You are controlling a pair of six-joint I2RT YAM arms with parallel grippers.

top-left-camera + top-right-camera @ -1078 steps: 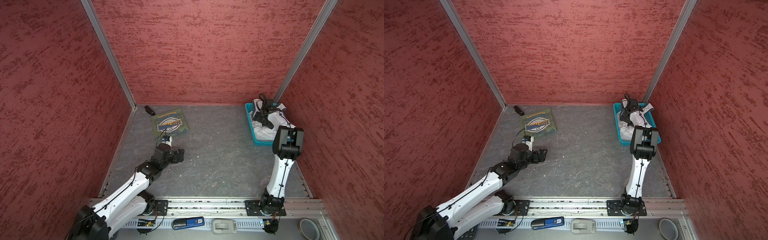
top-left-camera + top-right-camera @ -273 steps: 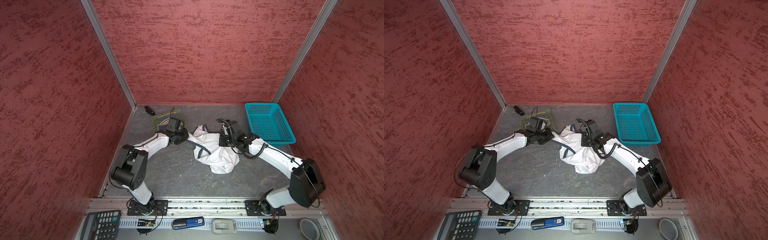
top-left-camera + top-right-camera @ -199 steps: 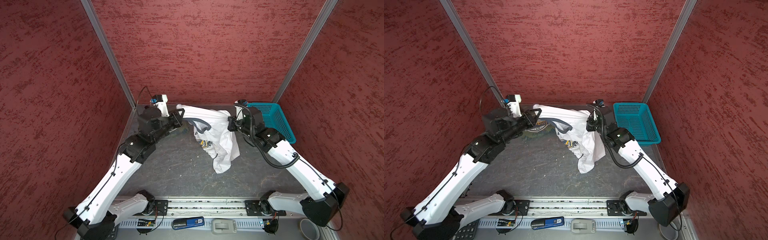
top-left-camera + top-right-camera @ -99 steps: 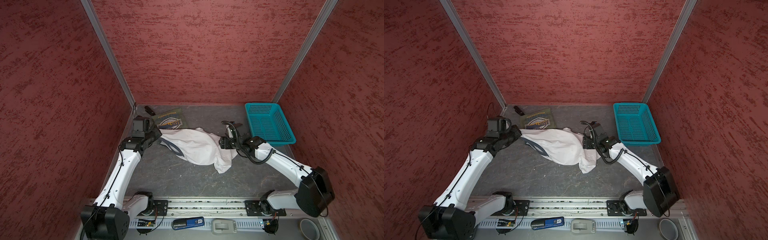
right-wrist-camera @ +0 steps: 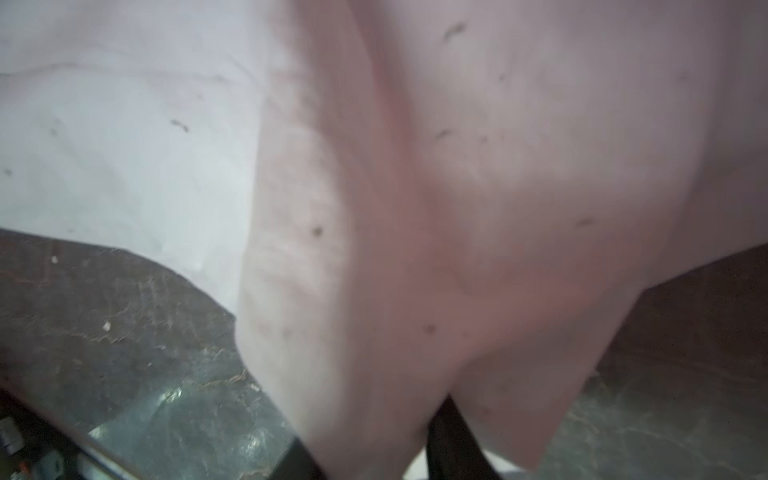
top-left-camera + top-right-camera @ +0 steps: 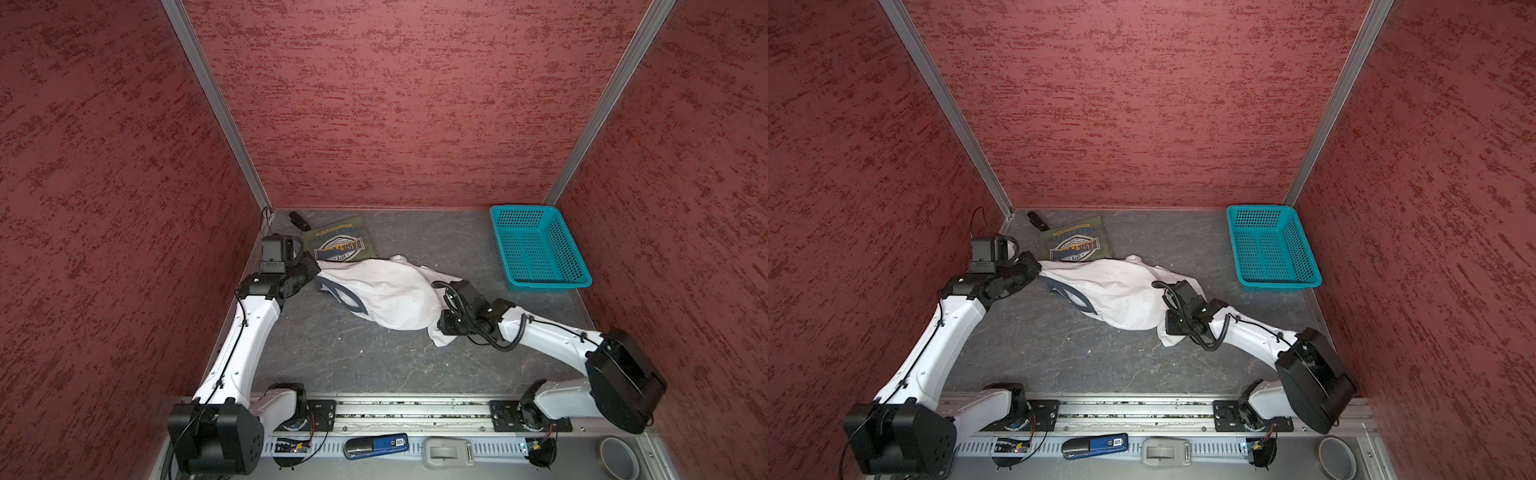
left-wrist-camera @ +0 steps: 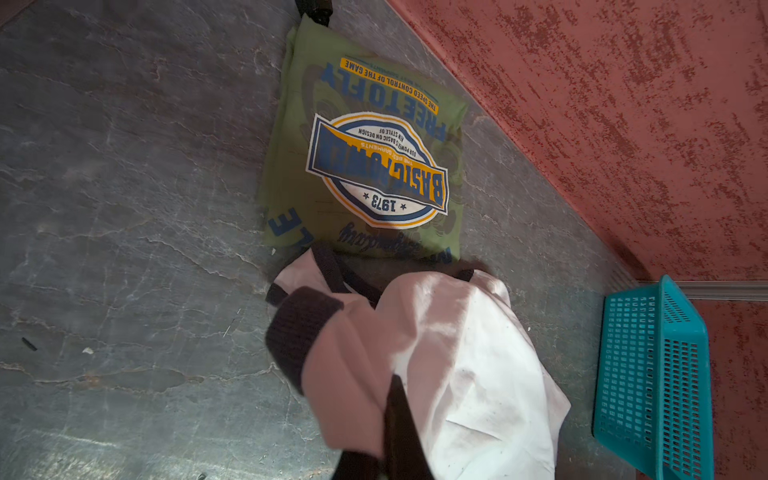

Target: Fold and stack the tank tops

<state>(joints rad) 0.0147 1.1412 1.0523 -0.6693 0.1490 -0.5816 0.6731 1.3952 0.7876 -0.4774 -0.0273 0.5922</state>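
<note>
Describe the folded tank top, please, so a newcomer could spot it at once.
Look to the table's far left corner. The olive green tank top lies there, folded square. Unlike the crumpled white tank top beside it, it shows a blue-yellow badge.

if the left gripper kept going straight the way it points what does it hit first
The white tank top that it is shut on, bunched right ahead of the left gripper; beyond that probably the folded olive tank top, depth unclear.

The olive green tank top (image 6: 338, 245) bears a blue, yellow and white badge print, the white tank top (image 6: 386, 293) has dark grey trim, the mesh basket (image 6: 548, 286) is turquoise, the surface (image 6: 374, 361) veined grey, and the walls (image 6: 395, 104) mottled red.
</note>
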